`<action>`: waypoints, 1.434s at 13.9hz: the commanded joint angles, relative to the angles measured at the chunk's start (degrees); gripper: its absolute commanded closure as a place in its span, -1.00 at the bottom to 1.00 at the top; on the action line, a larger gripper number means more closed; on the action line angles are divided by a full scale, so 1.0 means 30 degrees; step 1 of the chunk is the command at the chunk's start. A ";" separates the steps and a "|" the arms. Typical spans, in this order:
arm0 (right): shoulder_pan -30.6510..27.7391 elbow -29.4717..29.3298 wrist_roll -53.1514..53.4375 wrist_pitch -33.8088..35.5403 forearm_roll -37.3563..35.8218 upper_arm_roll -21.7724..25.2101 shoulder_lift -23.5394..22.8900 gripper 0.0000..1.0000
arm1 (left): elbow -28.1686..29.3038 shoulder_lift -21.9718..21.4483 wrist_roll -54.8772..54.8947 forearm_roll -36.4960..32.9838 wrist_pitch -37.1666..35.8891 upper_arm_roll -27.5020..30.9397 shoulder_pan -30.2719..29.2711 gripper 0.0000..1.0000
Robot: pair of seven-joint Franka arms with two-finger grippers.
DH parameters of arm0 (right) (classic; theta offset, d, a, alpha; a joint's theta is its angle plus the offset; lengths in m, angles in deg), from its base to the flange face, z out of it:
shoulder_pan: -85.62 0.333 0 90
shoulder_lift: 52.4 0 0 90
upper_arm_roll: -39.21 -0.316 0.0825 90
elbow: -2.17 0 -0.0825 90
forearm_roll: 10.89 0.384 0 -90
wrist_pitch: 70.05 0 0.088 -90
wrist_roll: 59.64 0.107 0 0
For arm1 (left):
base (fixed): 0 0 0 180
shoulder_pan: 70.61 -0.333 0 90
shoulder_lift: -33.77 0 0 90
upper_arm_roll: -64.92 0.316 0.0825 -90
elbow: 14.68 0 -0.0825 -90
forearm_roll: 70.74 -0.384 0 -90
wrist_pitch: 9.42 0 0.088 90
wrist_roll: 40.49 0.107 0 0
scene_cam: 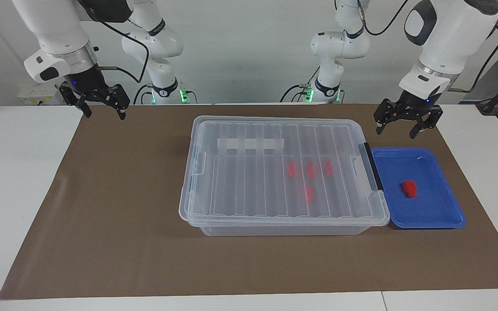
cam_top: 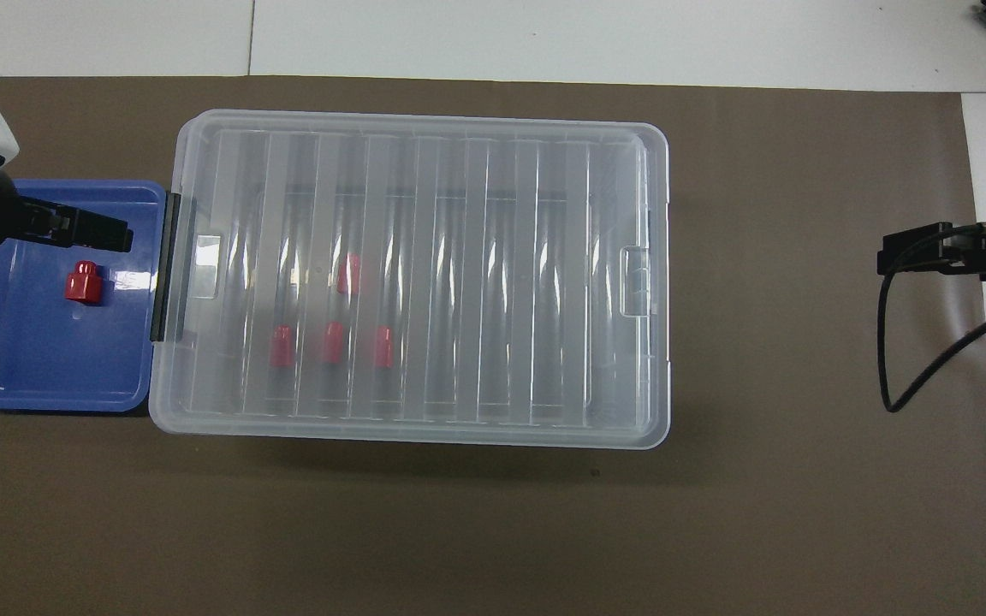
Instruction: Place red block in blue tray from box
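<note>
The white bench (scene_cam: 20,172) carries a brown mat (scene_cam: 115,207) that covers most of its top. In the middle of the mat sits the clear box (scene_cam: 275,172), lid (cam_top: 424,214) on, with a black clip (scene_cam: 372,166) at the end toward the left arm. Through the ribbed lid four red blocks (scene_cam: 309,170) show on the box floor: three in a row nearer the robots and one alone farther from them, all in the half toward the left arm's end.

The blue tray (scene_cam: 437,216) lies just beside the box at that same end, its rim touching or nearly touching the box under the clip. One red block (scene_cam: 409,188) rests in the tray, apart from the rim on every side, near the tray's middle.

The left gripper (scene_cam: 398,128) hangs in the air over the tray, its fingers (scene_cam: 413,131) spread and released, grasping nothing. The right gripper (scene_cam: 104,111) hangs over the mat's side edge at the right arm's end, well apart from the box, its fingers (scene_cam: 88,111) likewise spread and released, with nothing between them.
</note>
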 commanded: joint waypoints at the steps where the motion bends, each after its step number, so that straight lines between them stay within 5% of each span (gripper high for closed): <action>1: 0.0182 -0.0016 0.0631 0.0428 -0.0048 0.0205 -0.0078 -1.00 | 0.0325 -0.0809 -0.0230 0.0129 -0.0303 0.0408 0.0374 -1.00; 7: 0.0153 -0.0248 0.0631 0.0985 0.0039 0.0205 -0.0019 -1.00 | 0.1025 -0.1688 -0.0113 0.0128 -0.1420 0.0408 0.0286 -1.00; 11: 0.0123 -0.0891 0.0661 0.1452 0.0069 0.0147 -0.0223 -1.00 | 0.3985 -0.2890 -0.0113 0.0011 0.1009 0.0408 0.0257 -1.00; 20: 0.0299 -0.0924 0.0778 0.1515 -0.0077 0.0058 -0.0254 -1.00 | 0.3841 -0.1837 -0.0171 0.0011 0.2885 0.0408 0.0169 -1.00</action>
